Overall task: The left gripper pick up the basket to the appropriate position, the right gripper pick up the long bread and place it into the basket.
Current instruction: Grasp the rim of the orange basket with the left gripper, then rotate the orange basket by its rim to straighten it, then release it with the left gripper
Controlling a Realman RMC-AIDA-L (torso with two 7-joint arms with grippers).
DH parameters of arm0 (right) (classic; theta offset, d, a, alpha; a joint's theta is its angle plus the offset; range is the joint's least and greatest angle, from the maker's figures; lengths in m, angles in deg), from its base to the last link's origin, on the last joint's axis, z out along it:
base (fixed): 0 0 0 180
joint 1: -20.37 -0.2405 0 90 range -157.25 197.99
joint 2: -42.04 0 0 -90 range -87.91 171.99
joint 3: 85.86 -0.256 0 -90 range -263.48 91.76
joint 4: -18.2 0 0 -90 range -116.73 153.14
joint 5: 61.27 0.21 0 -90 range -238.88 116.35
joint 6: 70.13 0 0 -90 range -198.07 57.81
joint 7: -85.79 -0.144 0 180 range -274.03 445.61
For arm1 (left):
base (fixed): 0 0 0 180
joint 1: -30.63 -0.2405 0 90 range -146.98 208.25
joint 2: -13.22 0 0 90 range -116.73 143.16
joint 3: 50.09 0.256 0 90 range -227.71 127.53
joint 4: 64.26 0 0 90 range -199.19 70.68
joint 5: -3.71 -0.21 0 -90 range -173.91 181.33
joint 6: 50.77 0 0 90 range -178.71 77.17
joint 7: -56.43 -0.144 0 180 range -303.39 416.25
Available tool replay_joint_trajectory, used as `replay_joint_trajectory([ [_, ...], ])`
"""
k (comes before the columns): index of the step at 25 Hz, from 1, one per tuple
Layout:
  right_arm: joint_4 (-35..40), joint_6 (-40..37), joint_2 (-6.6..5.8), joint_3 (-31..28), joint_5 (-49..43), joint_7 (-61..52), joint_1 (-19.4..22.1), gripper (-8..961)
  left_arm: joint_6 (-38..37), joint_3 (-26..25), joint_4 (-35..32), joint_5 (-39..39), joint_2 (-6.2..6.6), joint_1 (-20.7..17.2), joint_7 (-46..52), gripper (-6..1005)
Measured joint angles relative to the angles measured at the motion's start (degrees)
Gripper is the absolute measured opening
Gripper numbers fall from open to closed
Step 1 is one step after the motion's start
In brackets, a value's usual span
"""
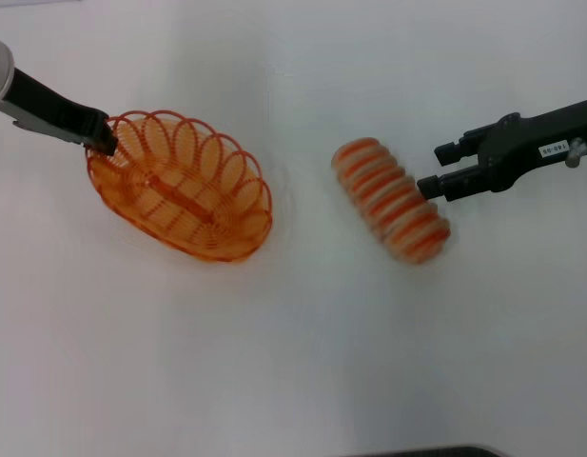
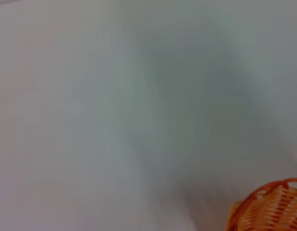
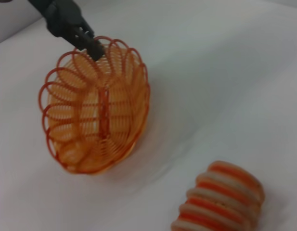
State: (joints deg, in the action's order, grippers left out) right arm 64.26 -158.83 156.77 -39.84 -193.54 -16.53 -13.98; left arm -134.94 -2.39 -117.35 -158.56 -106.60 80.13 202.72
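The oval orange wire basket (image 1: 184, 186) is at the left on the white table, its left end tipped up a little. My left gripper (image 1: 103, 138) is shut on the basket's rim at that end. The right wrist view shows this gripper (image 3: 88, 42) on the basket's rim (image 3: 97, 110). A corner of the basket (image 2: 268, 209) shows in the left wrist view. The long bread (image 1: 390, 200), striped orange and cream, lies right of centre. My right gripper (image 1: 438, 168), with a white label, is open just right of the bread, its lower finger close to the loaf's side. The bread's end (image 3: 220, 202) shows in the right wrist view.
The white table (image 1: 293, 362) is bare between the basket and the bread and along the front. A dark edge (image 1: 426, 451) shows at the bottom of the head view.
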Motion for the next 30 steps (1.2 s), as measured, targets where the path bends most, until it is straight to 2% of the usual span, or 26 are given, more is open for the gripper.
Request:
replay_joint_trajectory([
  [5,0.0,1.8,-0.36,0.1,0.0,-2.4,-0.5,721,-4.0,-2.5,-0.5,3.5,0.17,0.1,1.6,97],
  [14,0.0,2.8,-0.41,0.0,0.0,-3.2,-1.2,721,-5.7,-5.0,-0.3,4.9,-0.21,-0.2,5.4,98],
  [18,0.0,3.4,-0.39,-0.1,0.0,-3.7,-1.5,721,-5.6,-6.6,-0.2,7.4,-1.15,-2.4,7.1,98],
  [23,0.1,4.2,-0.25,-0.1,0.1,-4.2,-1.7,722,-4.6,-7.1,-2.9,10.2,-3.13,-6.9,8.1,96],
  [27,0.1,4.8,-0.20,-0.1,0.1,-4.2,-1.8,722,-2.9,-7.4,-4.9,12.9,-4.01,-10.3,8.4,92],
  [30,0.1,5.5,-0.12,0.0,0.1,-4.2,-1.8,722,-1.3,-7.0,-5.1,14.8,-4.14,-12.2,8.4,92],
])
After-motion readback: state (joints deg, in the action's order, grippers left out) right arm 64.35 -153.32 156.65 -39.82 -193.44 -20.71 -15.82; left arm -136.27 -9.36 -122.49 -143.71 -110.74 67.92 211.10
